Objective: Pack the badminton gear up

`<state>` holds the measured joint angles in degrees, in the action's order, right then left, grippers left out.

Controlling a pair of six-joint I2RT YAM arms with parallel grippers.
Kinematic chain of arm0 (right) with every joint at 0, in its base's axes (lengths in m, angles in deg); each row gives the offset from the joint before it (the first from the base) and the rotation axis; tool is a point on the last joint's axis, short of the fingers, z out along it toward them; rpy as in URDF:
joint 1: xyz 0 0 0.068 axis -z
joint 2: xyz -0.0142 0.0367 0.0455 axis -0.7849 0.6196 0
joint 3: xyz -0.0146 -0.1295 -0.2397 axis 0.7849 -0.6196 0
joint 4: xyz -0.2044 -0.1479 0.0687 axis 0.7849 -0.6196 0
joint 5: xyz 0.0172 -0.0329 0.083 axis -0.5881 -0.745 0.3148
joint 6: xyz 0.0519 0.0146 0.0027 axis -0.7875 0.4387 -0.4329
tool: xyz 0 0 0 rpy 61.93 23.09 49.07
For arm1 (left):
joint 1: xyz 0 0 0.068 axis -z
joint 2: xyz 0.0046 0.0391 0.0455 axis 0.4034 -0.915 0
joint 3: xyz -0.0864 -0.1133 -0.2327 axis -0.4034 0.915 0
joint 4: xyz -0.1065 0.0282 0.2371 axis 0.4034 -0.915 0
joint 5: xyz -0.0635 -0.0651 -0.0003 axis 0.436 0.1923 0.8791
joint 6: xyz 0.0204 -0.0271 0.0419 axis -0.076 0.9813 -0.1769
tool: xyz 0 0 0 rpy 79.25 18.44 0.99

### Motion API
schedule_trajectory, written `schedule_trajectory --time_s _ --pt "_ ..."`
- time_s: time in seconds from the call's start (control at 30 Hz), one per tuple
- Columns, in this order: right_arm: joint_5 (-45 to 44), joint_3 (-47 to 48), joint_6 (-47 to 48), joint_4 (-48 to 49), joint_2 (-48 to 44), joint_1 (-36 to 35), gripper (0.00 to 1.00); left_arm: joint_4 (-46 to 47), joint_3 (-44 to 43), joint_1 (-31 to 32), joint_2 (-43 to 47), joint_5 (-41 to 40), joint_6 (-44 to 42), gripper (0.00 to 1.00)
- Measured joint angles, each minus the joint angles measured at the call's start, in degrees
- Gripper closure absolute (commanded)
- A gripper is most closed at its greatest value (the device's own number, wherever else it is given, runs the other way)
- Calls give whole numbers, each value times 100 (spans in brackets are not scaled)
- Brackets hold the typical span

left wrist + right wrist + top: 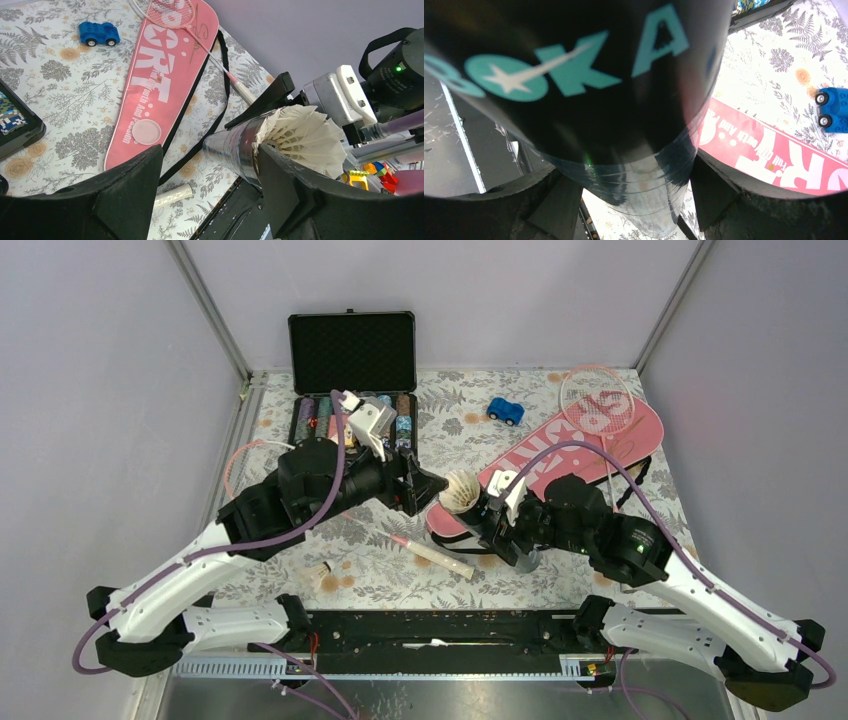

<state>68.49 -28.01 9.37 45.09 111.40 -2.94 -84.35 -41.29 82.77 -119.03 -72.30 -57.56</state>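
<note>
Holding the left gripper (427,485) open just left of centre, fingers spread with nothing between. Clamping the black tube (234,146) in the right gripper (636,192) at centre, tilted, a white shuttlecock (461,490) filling its mouth. Showing the pink cover (590,445) lying flat at upper right, one racket (597,400) resting on it.

Pale lilac walls (500,290), fern-print tabletop (462,432)
</note>
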Motion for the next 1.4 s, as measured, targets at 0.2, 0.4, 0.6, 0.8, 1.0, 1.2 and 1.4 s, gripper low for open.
schedule_trajectory --time_s 0.2,0.4,0.6,0.8,1.0,1.2,1.4 --pt "-55 13 57 -236 -24 0 48 -105 -9 0 -164 2 17 28" --pt "-118 111 236 -461 -133 0 50 -278 -2 0 -227 109 105 30" --pt "-70 219 490 -452 -131 0 51 -245 33 -2 -225 439 151 30" --pt "-37 223 610 -435 -125 0 54 -232 92 -7 -219 595 125 30" --pt "-37 39 654 -258 -243 0 55 -304 87 -7 -382 654 2 30" --pt "20 -393 695 50 -369 -15 56 -459 81 -11 -699 693 -50 31" --pt "111 -522 695 330 -367 -15 56 -520 81 -11 -616 684 13 25"
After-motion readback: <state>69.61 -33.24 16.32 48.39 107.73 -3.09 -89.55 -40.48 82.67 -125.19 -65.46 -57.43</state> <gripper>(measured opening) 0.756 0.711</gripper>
